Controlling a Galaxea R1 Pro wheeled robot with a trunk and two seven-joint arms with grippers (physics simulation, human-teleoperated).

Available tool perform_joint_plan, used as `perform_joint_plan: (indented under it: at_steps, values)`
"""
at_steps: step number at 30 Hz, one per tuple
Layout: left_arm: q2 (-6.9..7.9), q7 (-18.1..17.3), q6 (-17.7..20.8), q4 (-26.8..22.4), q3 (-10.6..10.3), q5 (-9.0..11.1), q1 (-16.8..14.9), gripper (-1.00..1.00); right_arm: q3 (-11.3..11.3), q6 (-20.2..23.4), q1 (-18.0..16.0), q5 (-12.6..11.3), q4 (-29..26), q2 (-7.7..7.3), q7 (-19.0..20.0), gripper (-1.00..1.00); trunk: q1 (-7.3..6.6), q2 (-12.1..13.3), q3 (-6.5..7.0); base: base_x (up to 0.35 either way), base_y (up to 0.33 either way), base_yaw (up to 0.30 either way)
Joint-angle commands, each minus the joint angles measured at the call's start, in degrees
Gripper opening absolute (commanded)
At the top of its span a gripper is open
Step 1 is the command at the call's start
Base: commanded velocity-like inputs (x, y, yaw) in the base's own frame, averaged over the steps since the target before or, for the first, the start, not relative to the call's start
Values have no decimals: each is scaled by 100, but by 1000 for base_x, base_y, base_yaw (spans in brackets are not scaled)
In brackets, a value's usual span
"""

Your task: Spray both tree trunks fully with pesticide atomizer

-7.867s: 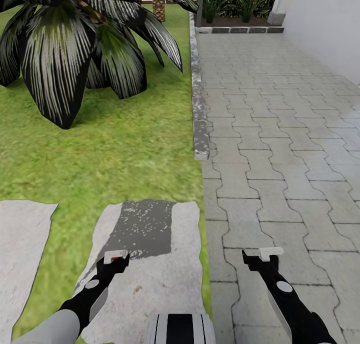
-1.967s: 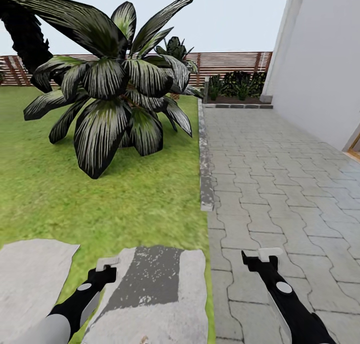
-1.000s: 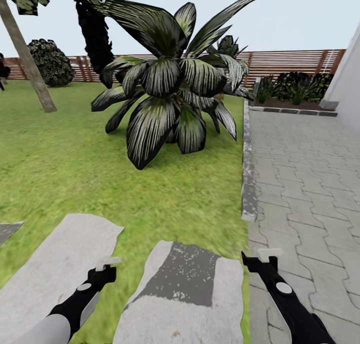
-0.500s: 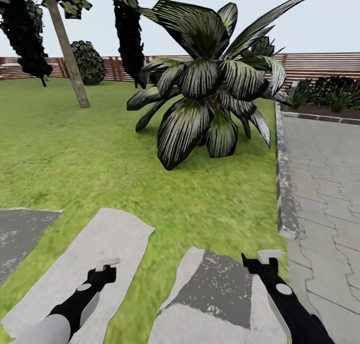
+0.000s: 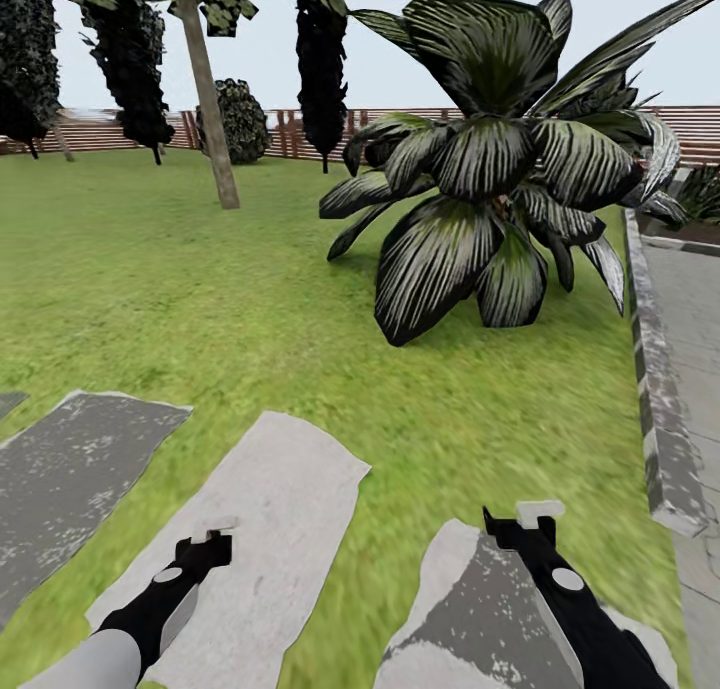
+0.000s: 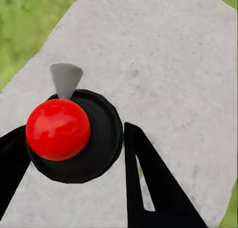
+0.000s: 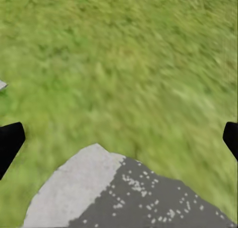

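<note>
The small black spray bottle with the red spot on its head, the pesticide atomizer, sits between the two black fingers of our left gripper, which close against its sides; we judge the pick-up step complete. In the head view the left gripper hangs low and near, above a pale grey stepping stone set in the mottled green grass.

Our right gripper is held out over a second, darker-patched stepping stone. Its fingertips show at the two far edges of the right wrist view, so the jaws stand wide and hold nothing.

Over the last second the whole head view has swung to the left: the camera has turned, not the plants. The broad striped-leaf palm now lies to the right, and the grey kerb of the paving sits at the right edge. A leaning pale grey-brown tree trunk has come toward the middle of the far lawn, with the brown slat fence behind it.

We judge that the turn lines us up with that trunk, which is still well apart from us. No spraying can begin until we drive closer.
</note>
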Motion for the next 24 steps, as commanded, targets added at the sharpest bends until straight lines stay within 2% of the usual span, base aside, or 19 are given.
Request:
perform_joint_plan:
  at_steps: [1, 24]
  values:
    - [4, 0, 6, 0, 1, -2, 0, -100, 4, 0, 0, -4, -2, 2, 0, 100, 0, 0, 0, 159, 300, 277]
    - [-10, 0, 29, 9, -16, 3, 0, -100, 10, 1, 0, 0, 31, 7, 8, 100, 0, 0, 0, 183, 288, 277]
